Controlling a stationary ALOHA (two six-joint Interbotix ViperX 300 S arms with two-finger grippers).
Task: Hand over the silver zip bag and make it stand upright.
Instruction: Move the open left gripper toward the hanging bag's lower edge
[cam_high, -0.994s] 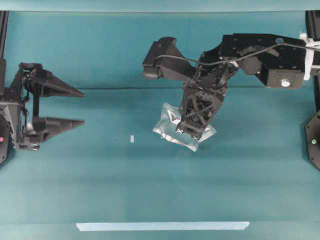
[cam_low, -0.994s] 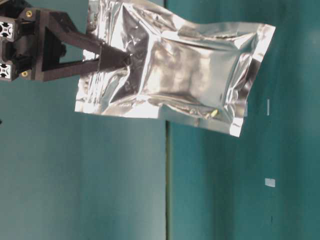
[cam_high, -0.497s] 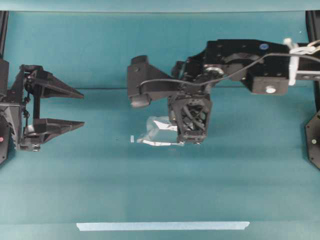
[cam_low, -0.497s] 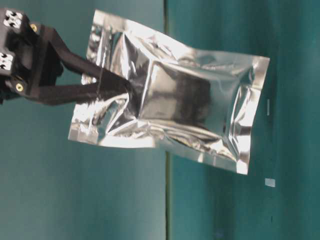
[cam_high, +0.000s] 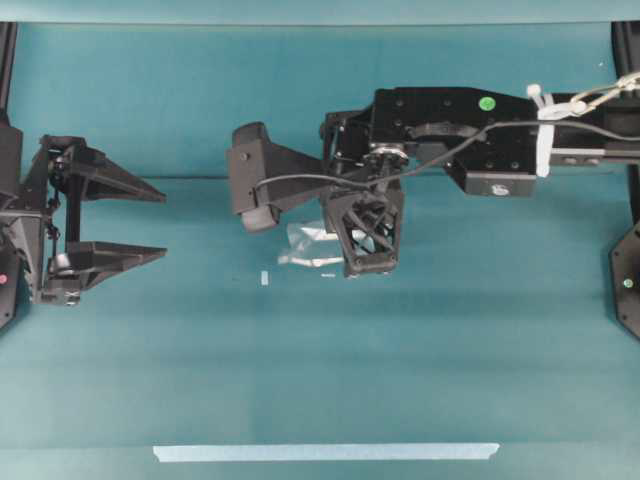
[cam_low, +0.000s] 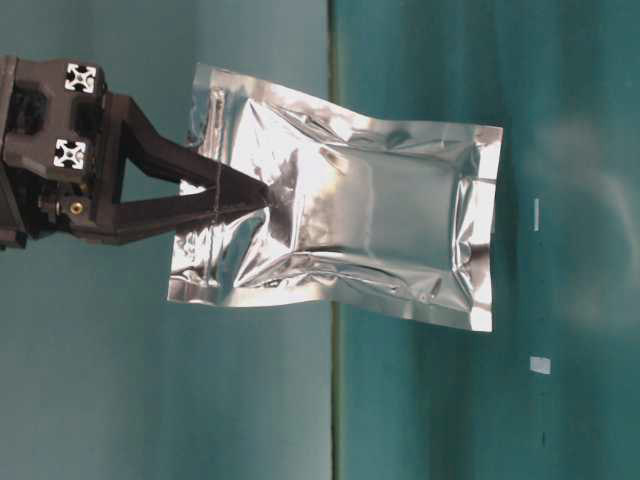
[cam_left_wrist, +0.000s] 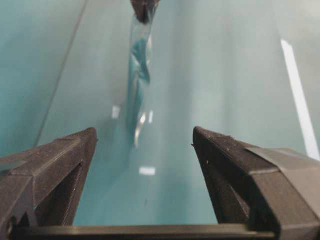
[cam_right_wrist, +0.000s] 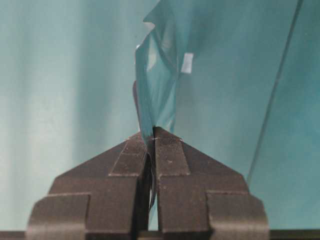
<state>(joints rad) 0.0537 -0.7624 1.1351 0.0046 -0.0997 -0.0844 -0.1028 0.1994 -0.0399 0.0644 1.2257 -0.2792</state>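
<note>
The silver zip bag (cam_low: 370, 240) is a shiny crinkled foil pouch held in the air above the table. My right gripper (cam_low: 262, 195) is shut on one of its sealed ends, and the foil edge runs between the closed fingertips (cam_right_wrist: 165, 145). From above the bag (cam_high: 310, 243) shows nearly edge-on, sticking out left of the right gripper (cam_high: 345, 262). My left gripper (cam_high: 165, 224) waits at the far left, open wide and empty, well apart from the bag. In the left wrist view the bag (cam_left_wrist: 139, 65) hangs ahead, roughly in line with the gap of the left gripper (cam_left_wrist: 144, 132).
A long pale tape strip (cam_high: 325, 452) lies near the table's front edge. A small white mark (cam_high: 264, 278) sits on the teal cloth between the two grippers. A seam (cam_high: 200, 178) crosses the table behind them.
The right arm has carried the bag leftward towards the left gripper and turned it to point more straight left as seen from above. The left gripper has stayed put, open.
</note>
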